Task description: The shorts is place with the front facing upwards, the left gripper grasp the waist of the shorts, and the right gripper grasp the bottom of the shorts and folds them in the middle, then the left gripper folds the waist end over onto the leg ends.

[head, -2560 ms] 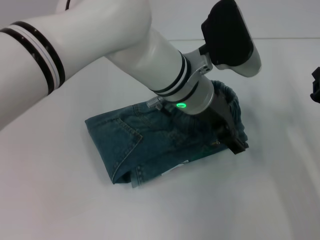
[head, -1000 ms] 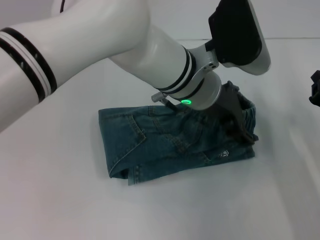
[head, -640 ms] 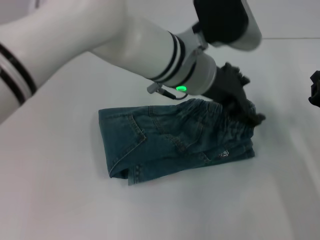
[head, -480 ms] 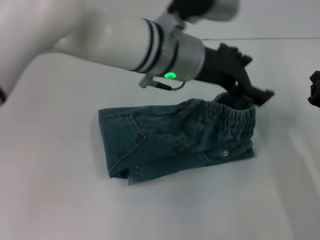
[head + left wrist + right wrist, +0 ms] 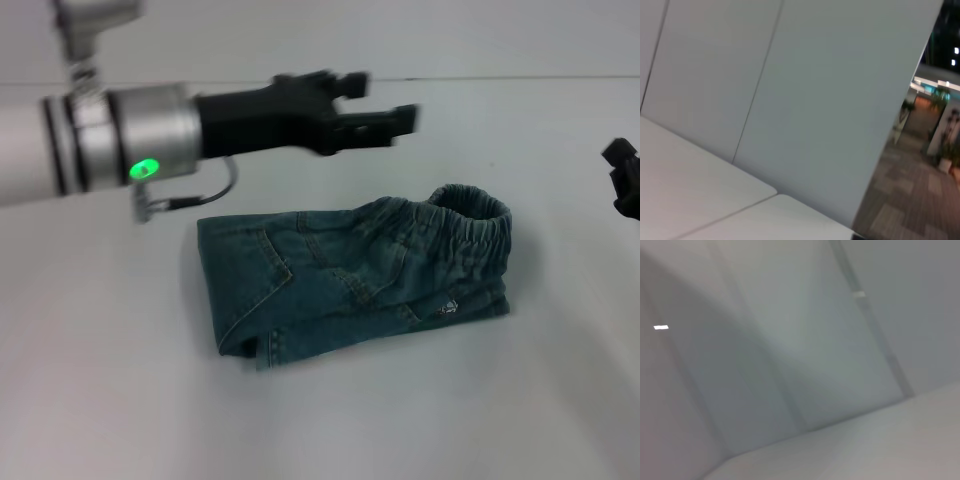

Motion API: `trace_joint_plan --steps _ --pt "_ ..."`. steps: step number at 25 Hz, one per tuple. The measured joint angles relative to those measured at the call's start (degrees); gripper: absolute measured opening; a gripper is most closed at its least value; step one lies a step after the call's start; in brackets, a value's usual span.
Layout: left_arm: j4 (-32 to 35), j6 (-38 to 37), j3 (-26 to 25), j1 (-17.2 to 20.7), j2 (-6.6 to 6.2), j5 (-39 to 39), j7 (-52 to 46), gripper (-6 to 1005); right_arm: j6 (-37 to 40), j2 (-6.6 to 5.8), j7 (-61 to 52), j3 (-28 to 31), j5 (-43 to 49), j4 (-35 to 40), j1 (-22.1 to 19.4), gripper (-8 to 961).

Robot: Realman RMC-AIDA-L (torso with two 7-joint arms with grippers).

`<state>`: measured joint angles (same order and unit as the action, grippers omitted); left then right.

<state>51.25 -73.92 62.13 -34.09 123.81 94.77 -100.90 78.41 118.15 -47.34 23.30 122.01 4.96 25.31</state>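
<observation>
The blue-green denim shorts [image 5: 340,285] lie folded on the white table [image 5: 420,410] in the head view. The gathered elastic waist [image 5: 470,215] sits on top at the right end of the bundle, and the leg ends show at the left end. My left gripper [image 5: 378,100] hovers above and behind the shorts, open, holding nothing and clear of the cloth. Only a black part of my right gripper [image 5: 625,180] shows at the right edge, away from the shorts. Neither wrist view shows the shorts.
The wrist views hold pale wall panels [image 5: 805,100] and a strip of table top [image 5: 685,190], and the left one also shows the room beyond. White table surface surrounds the shorts on all sides.
My left gripper has let go of the waist, risen and swung back to the left. The waist end now rests free on the right end of the folded shorts.
</observation>
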Motion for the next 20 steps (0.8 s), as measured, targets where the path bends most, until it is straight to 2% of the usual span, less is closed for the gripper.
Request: trace_joint_plan --steps 2,3,6,8,9,12,15,20 --pt "-3.66 -3.73 -3.99 1.48 -0.67 0.20 3.30 916 7.69 -0.69 -7.99 -8.88 0.02 6.75 0.74 28" --pt "-5.45 -5.23 -5.09 2.64 -1.30 0.35 4.87 916 7.69 -0.69 -7.99 -8.88 0.02 6.75 0.74 35" --pt "-7.52 -8.85 -6.34 6.86 -2.96 1.59 8.37 916 14.94 -1.18 -16.47 -18.35 0.02 15.49 0.99 54" --pt "-7.20 -10.99 -8.69 9.71 -3.16 4.65 9.60 916 18.60 -1.41 -21.52 -25.16 0.03 21.29 0.76 67" --pt "-6.58 -11.98 -10.41 10.90 -3.04 6.68 9.98 916 19.88 -1.48 -23.61 -28.13 0.02 23.74 0.61 73" --pt "-5.11 -14.87 -14.94 14.04 -2.33 11.77 11.14 916 22.28 -1.57 -29.66 -35.53 0.04 30.26 -0.42 188" --pt "-4.46 -16.52 -16.98 15.80 -1.98 13.91 11.81 916 23.48 -1.59 -31.66 -42.05 0.57 35.03 -1.81 304" --pt "-3.00 -17.59 -17.65 17.31 -1.45 15.49 12.07 916 25.78 -1.68 -32.33 -46.05 5.58 38.44 -2.41 504"
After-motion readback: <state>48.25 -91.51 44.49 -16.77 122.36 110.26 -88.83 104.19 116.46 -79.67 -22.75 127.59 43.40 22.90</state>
